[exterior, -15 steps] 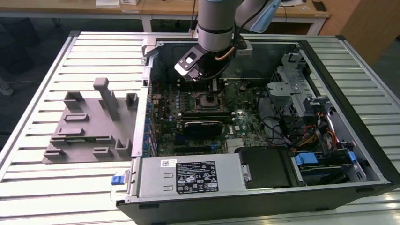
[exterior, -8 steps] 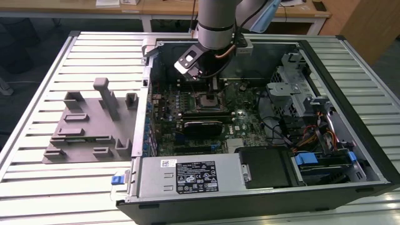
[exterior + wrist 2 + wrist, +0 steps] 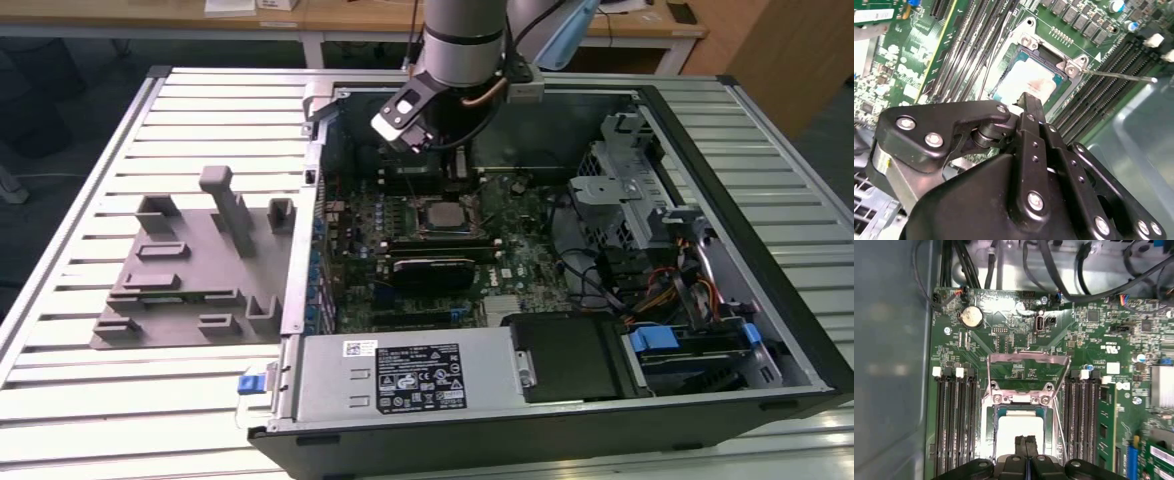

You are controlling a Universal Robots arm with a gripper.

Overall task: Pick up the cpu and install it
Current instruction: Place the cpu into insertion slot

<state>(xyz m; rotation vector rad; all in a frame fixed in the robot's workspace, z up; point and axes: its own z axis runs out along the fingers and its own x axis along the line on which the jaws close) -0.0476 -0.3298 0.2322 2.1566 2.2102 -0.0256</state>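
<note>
The open computer case [image 3: 534, 445] walls in the work on all sides of the pincer [image 3: 1026, 441], so a sideways swing of the arm [image 3: 461, 40] could catch the cables and metal brackets around it. Beneath the pincer the motherboard [image 3: 1004, 325] is bare. A hard downward press could flex it or scrape the memory slots [image 3: 954, 415] that run along either side of the fingertips. Just beyond the tips the load plate [image 3: 1026, 357] stands hinged up over the socket [image 3: 1019, 399], and its thin lever [image 3: 1119, 76] juts out to one side; a drifting finger could knock either. The gravest risk, I judge, lies with the smallest thing. The cpu [image 3: 1019, 421] lies in the socket directly under the pincer's tips, and if it sits skewed, a push from above could bend the contacts below it. The pincer's two fingers are drawn together with only a seam between them, and they grip nothing. Whether the tips touch the chip or hover just above it I cannot tell, since the fingers hide that spot in both wrist views. The cpu itself is a flat square with a pale, silvery top that glares under the light. A narrow greenish border shows round it in the second wrist view, and its edges run parallel to the socket frame, so it appears to lie level.
</note>
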